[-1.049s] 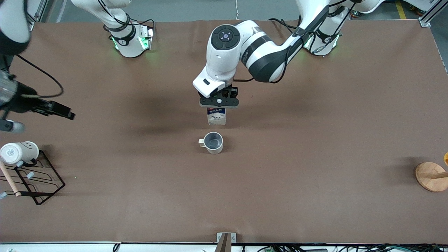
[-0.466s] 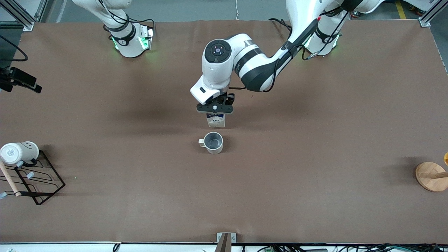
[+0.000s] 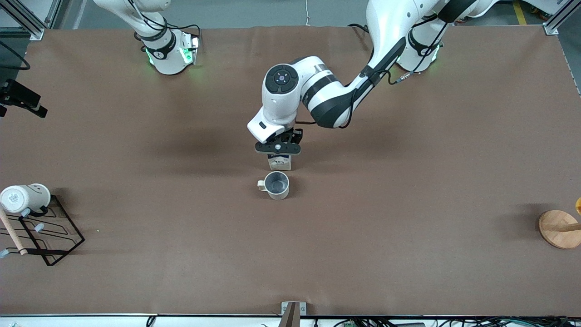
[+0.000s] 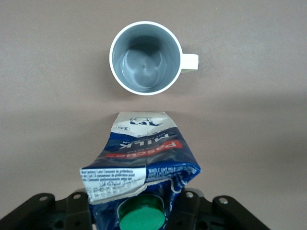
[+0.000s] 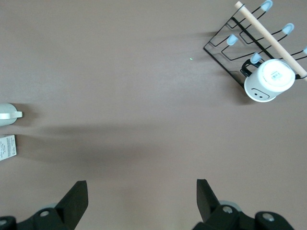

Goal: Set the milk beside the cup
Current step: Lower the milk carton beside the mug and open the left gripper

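The milk (image 3: pixel 278 161), a blue and white carton with a green cap, stands upright just farther from the front camera than the cup (image 3: pixel 276 183), with a small gap between them. My left gripper (image 3: pixel 278 147) is shut on the carton's gabled top. In the left wrist view the milk (image 4: pixel 144 148) is held between the fingers of the left gripper (image 4: pixel 136 213), its base close to the grey cup (image 4: pixel 145 57), whose handle points sideways. I cannot tell if the carton touches the table. My right gripper (image 5: pixel 141 191) is open and empty, high at the right arm's end (image 3: pixel 22 99).
A white mug with a face (image 3: pixel 22 197) lies on a black wire rack (image 3: pixel 45 236) at the right arm's end, near the front. A round wooden stand (image 3: pixel 559 228) sits at the left arm's end. The brown table (image 3: pixel 408 204) spreads around the cup.
My left gripper has come down with the milk and brought it closer to the cup. The right arm has pulled back toward its end of the table.
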Controlling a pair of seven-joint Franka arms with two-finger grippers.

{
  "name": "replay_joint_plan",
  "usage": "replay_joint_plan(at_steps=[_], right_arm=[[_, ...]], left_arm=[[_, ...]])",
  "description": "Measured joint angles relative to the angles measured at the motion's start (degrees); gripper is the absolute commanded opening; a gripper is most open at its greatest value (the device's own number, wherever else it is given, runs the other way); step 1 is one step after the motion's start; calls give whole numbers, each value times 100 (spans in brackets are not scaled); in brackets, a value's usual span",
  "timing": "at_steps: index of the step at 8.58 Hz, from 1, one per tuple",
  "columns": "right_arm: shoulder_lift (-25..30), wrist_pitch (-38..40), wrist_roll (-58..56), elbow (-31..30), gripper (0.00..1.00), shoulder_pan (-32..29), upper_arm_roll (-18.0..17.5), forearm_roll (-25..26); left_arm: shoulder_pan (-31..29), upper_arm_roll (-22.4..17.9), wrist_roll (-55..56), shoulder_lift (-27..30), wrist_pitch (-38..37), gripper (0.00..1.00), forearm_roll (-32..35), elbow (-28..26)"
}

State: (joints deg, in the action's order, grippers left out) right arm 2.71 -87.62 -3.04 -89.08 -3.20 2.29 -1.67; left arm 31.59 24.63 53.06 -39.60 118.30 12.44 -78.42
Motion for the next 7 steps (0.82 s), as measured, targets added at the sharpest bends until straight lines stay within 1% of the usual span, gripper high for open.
replay_joint_plan(at_steps=[1, 2, 3, 5, 7], right_arm=[[-13, -1, 0, -17, 100, 59, -11, 6], [-20, -4, 0, -45, 100, 88, -13, 16], [-21, -5, 0, -60, 100, 99, -13, 59], [-21, -5, -3, -61, 100, 146, -14, 99], [-21, -8, -3, -62, 100, 175, -14, 103]], left_arm=[[10, 0, 0, -28, 17, 54, 50, 0], [18, 0, 2, -78, 80, 74, 89, 0], [18, 0, 2, -130, 139, 99, 108, 0], [50, 1, 72, -142, 176, 100, 137, 31], [69, 4, 236, -34, 180, 100, 219, 162]])
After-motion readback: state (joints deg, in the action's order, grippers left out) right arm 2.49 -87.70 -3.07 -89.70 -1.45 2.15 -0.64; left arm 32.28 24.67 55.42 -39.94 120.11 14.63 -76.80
